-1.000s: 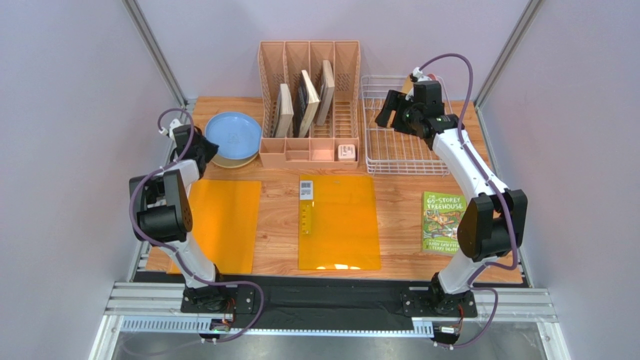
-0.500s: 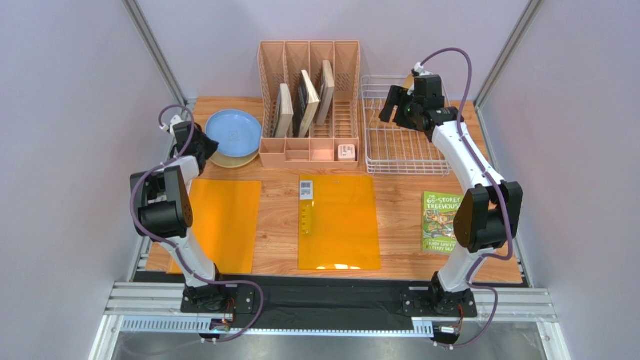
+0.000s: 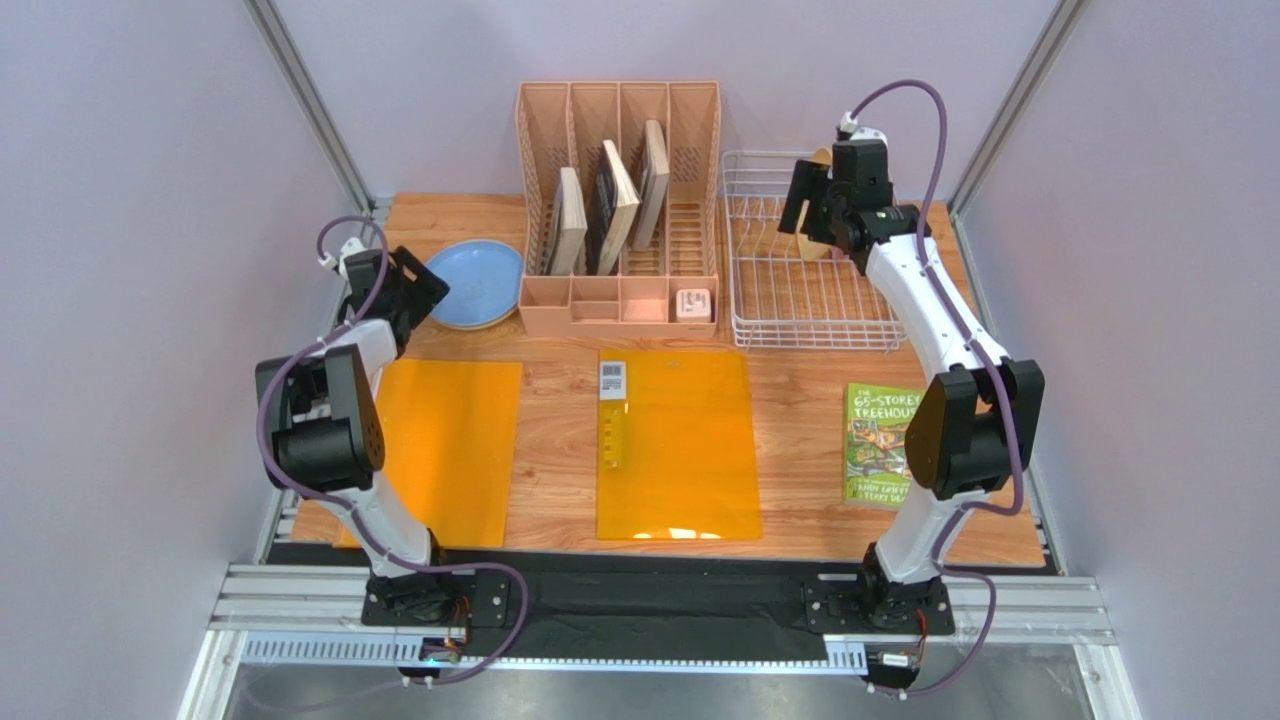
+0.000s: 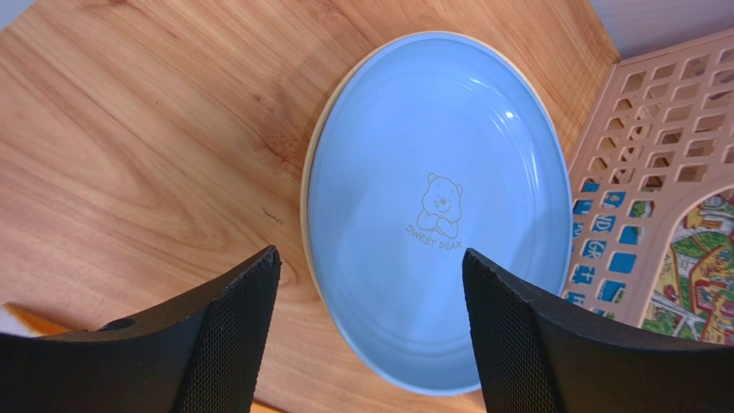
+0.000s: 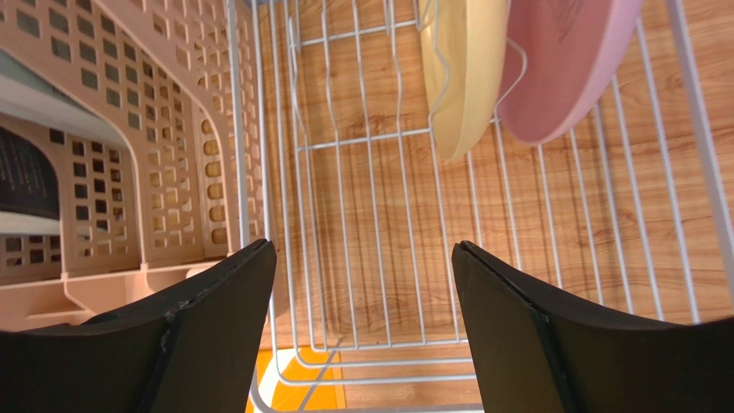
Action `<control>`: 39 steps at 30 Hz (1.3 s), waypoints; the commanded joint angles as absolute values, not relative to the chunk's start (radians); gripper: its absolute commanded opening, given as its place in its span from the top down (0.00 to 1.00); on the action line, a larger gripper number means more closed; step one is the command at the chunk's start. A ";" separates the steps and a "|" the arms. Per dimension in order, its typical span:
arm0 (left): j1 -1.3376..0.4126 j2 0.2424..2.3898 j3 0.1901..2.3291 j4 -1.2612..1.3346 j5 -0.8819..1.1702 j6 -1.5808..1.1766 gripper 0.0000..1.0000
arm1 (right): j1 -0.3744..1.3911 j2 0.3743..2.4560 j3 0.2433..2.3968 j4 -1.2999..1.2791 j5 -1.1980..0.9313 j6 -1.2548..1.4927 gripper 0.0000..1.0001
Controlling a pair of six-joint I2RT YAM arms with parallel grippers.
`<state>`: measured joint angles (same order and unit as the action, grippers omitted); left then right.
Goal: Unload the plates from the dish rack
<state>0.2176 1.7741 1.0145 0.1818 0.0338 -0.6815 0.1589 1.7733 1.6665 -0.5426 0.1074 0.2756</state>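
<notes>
2 plates, pale yellow and pink, stand upright side by side in the white wire dish rack. The light blue plate lies flat on the tan plate, on the bench at the left.

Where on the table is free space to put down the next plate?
Bare wood lies between the middle orange mat and the green book, before the dish rack. A narrower strip separates it from the left orange mat. Crowded: the back row, blue plate beside organizer.

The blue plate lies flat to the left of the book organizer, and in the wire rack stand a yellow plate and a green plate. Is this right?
Not fully. In the right wrist view, the dish rack holds a yellow plate and a pink plate, not a green one. The blue plate does lie flat left of the book organizer.
</notes>
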 commanded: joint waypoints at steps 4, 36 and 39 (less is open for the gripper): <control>0.221 1.560 0.979 0.144 0.051 -0.666 0.10 | 0.149 1.882 1.795 -0.494 0.297 0.207 0.19; -0.123 1.371 1.011 0.127 0.232 -0.614 0.00 | 0.354 1.985 1.778 -0.008 1.064 -0.191 1.00; -0.133 1.362 1.040 0.100 0.241 -0.604 0.00 | 0.385 1.909 1.682 0.138 1.126 -0.228 1.00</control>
<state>-0.1177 1.4151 0.9661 0.1261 0.2455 -0.6426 0.3122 2.0834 1.7588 -0.1932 0.9722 -0.1101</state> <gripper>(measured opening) 0.993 0.075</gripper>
